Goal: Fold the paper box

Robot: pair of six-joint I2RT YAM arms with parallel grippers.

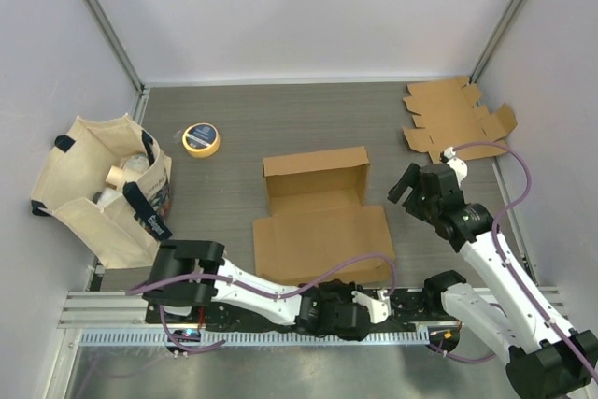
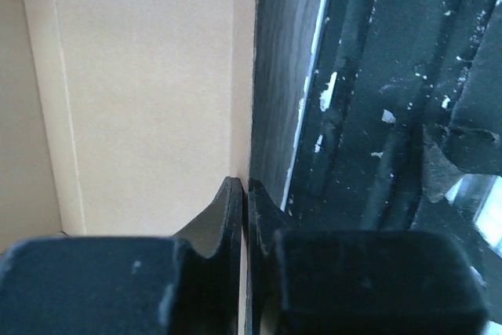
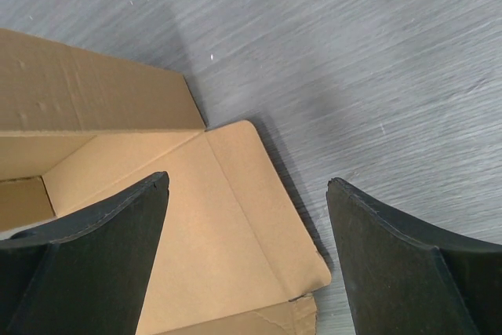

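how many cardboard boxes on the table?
2: half-folded box, center, near the arms; flat blank, far right corner. The tote bag could hide more.

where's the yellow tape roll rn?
Top view: the tape roll lies flat on the table, far left side, between the tote bag and the half-folded box, touching neither.

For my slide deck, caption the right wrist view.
Right gripper, jaws open, poised over a flat flap of the paper box.
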